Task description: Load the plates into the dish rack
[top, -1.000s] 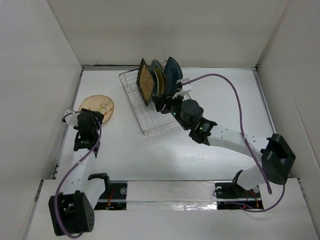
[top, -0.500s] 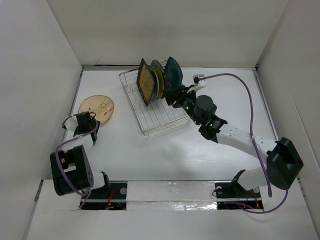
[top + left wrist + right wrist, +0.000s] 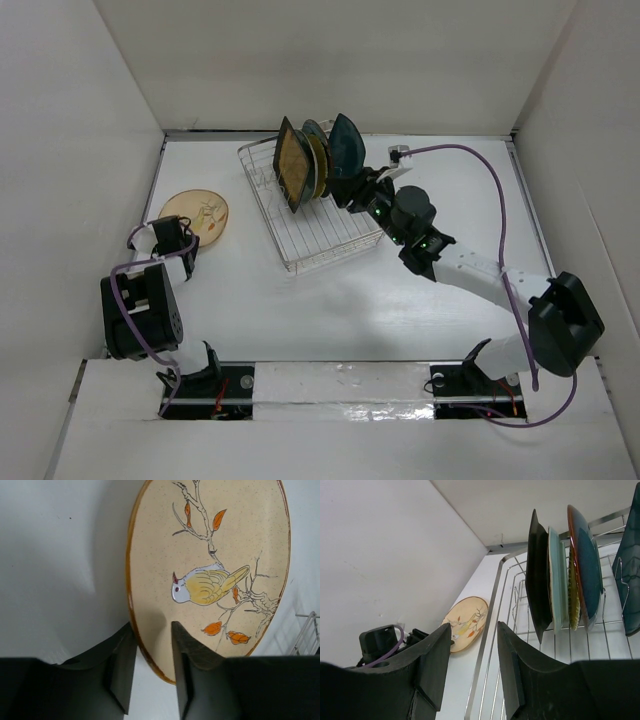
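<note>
Grasping the tan round bird-painted plate (image 3: 210,580), flat on the white worktop (image 3: 330,310) left of the silver wire dish rack (image 3: 320,235), seems the step: the left gripper (image 3: 150,630) straddles its rim, clamped or not I cannot tell, the right gripper (image 3: 474,630) gapes empty; next, a firm pinch and lift.

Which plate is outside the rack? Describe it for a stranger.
On the white table, left of the silver dish rack, one plate lies flat alone. It is tan and round with a drawn bird on a branch; the others stand racked.
</note>
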